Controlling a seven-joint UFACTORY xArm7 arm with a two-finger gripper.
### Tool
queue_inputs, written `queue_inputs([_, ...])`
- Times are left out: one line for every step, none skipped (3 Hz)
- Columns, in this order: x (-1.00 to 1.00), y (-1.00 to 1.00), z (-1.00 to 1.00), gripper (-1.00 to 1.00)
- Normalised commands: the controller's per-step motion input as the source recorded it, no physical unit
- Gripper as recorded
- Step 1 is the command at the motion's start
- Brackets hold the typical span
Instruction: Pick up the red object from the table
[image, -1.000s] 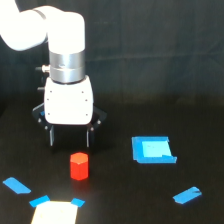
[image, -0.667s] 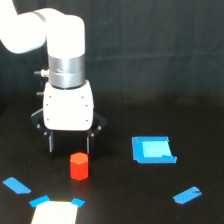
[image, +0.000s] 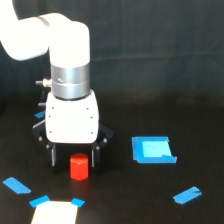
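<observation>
Exterior view: one red object (image: 78, 167) upright on the black table (image: 200, 125), between the spread fingers of one gripper (image: 74, 159), jaws apart, not clamped. Blue tape pieces: framed patch (image: 152, 150), strip (image: 187, 195), strip (image: 16, 186), and corners on a pale patch (image: 55, 212) in front.

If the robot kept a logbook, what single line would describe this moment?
phase: pre-grasp | gripper: open, fingers either side of red object | red object: upright on table, not lifted
</observation>
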Motion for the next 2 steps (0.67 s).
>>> queue_inputs([0.14, -0.17, -1.00, -1.00])
queue_inputs([0.29, 0.21, -1.00, -1.00])
